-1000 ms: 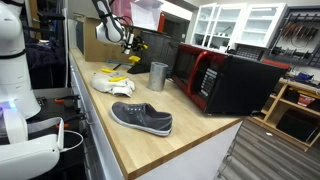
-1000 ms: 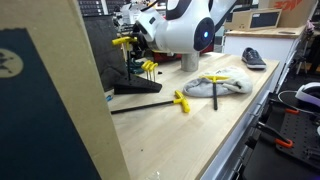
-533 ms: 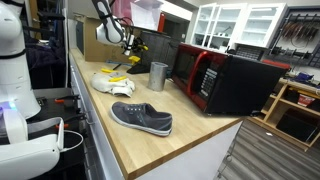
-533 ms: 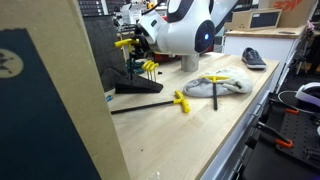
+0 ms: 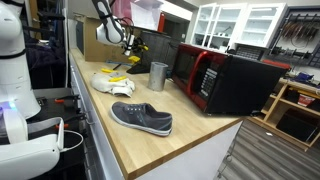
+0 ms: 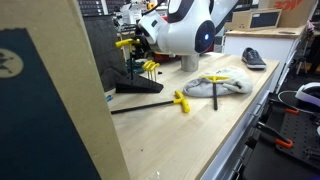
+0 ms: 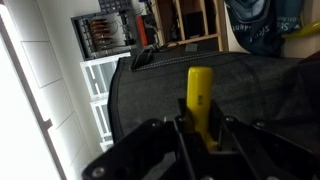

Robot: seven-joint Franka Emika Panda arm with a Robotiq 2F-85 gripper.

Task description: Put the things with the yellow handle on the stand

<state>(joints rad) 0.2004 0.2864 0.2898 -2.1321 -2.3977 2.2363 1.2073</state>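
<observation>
My gripper point(image 7: 200, 135) is shut on a yellow-handled tool point(image 7: 198, 95), whose handle sticks up between the fingers in the wrist view. In an exterior view the gripper point(image 6: 135, 45) holds this tool point(image 6: 124, 43) above the black stand point(image 6: 135, 85), where other yellow-handled tools point(image 6: 148, 67) hang. Another yellow-handled tool point(image 6: 181, 101) with a long black shaft lies on the wooden counter in front of the stand. In an exterior view the gripper point(image 5: 127, 40) is at the far end of the counter, above yellow tools point(image 5: 118, 68).
A white cloth point(image 6: 222, 84) with a tool on it lies on the counter point(image 6: 200, 130). A grey shoe point(image 5: 141, 118), a metal cup point(image 5: 158, 76) and a red-black microwave point(image 5: 225, 80) stand on the counter. A dark panel point(image 6: 40, 100) blocks the near side.
</observation>
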